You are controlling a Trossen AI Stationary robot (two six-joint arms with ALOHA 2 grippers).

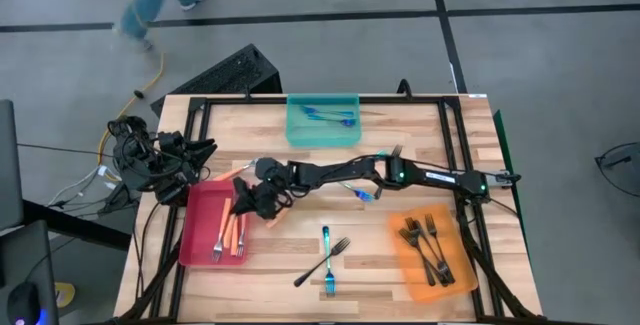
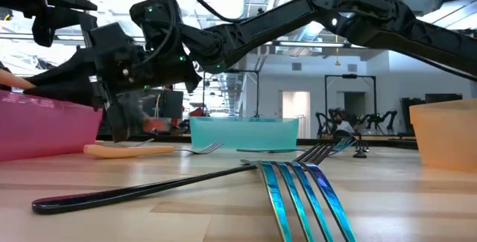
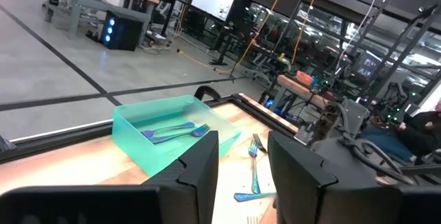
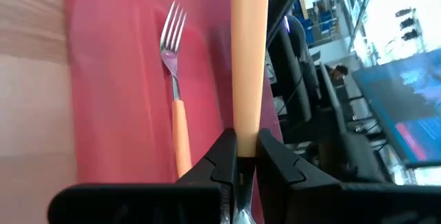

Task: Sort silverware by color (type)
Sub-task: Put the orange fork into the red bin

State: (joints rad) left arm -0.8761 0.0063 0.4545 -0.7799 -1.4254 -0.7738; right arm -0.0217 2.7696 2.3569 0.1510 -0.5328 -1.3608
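At the far left, over the table, the left gripper point(image 1: 205, 147) waits, its 2 dark fingers point(image 3: 196, 165) standing apart with nothing between them. Just right of it lies the red tray point(image 1: 200, 227) on the near-left part of the wooden table point(image 1: 400, 275), with orange-handled forks point(image 1: 232, 237) already lying in it. Over the tray's right edge hangs the right gripper point(image 1: 243, 203), its arm stretched across from the right side. Its jaws are pinched tight on the handle of an orange-handled fork point(image 4: 247, 52), held above the red tray, where another fork with silver tines point(image 4: 175, 65) lies flat. Two more orange-handled pieces lie on the table beside the tray. Toward the middle, at the far edge, the teal tray point(image 1: 322, 133) holds blue forks point(image 1: 330, 115). On the near middle of the table a blue fork point(image 1: 327, 260) and a black fork point(image 1: 322, 262) lie crossed; another blue fork point(image 1: 362, 194) sits under the right arm. At the near right, the orange tray point(image 1: 405, 265) holds several black forks point(image 1: 428, 247).
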